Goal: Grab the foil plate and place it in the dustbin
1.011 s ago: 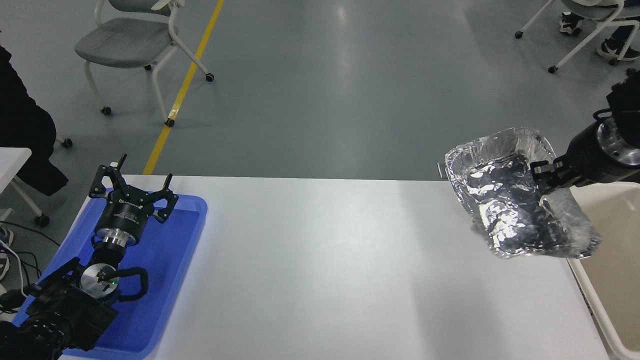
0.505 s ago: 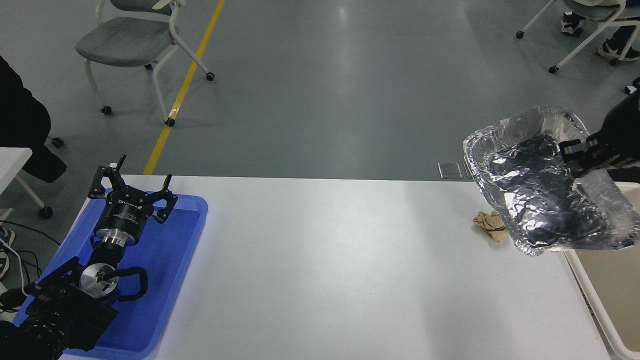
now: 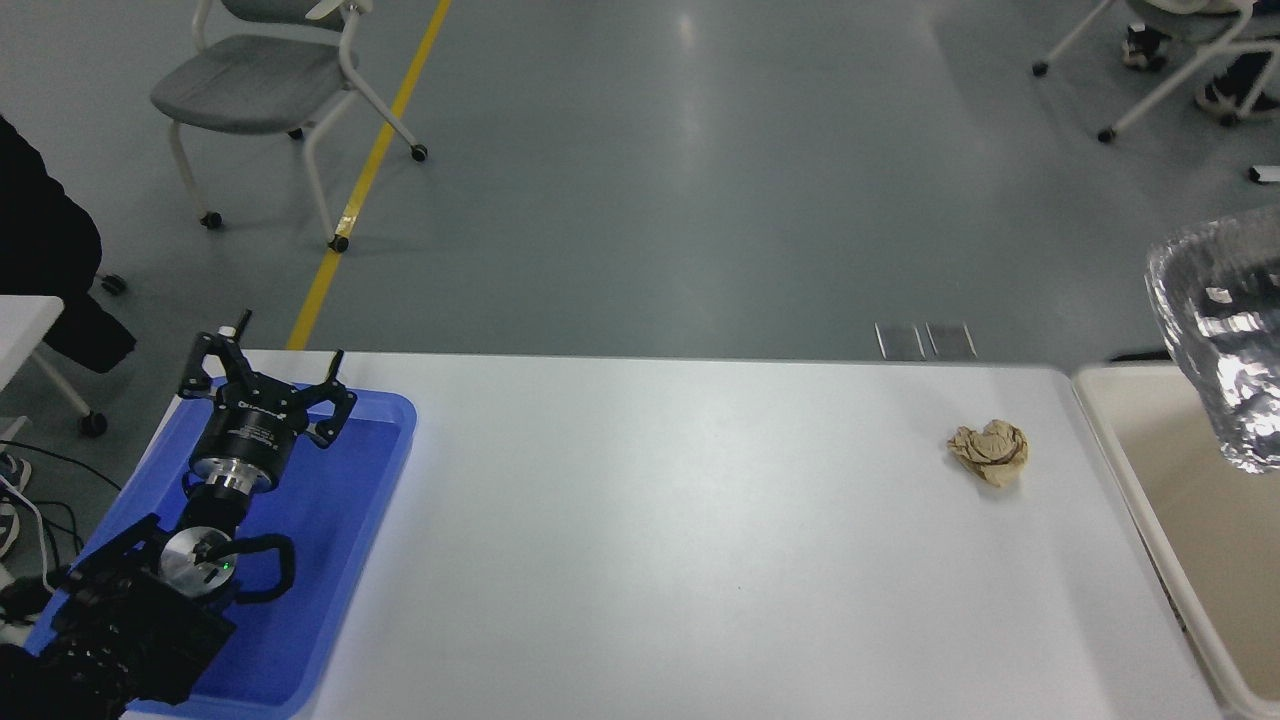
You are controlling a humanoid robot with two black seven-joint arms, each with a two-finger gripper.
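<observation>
The shiny, crinkled foil plate (image 3: 1222,335) hangs in the air at the right edge of the head view, above the far end of the cream dustbin (image 3: 1195,520). Part of the plate is cut off by the picture's edge. My right gripper and arm are out of view, so what holds the plate does not show. My left gripper (image 3: 275,352) is parked at the lower left over the blue tray, open and empty.
A small crumpled brown paper ball (image 3: 988,452) lies on the white table (image 3: 650,520) near the dustbin. A flat blue tray (image 3: 330,560) sits at the table's left end. Chairs stand on the floor beyond, and a person in dark clothing stands at the far left.
The foil plate has moved right and up, from above the table's right end to over the dustbin. The right gripper has left the view. The paper ball is now uncovered.
</observation>
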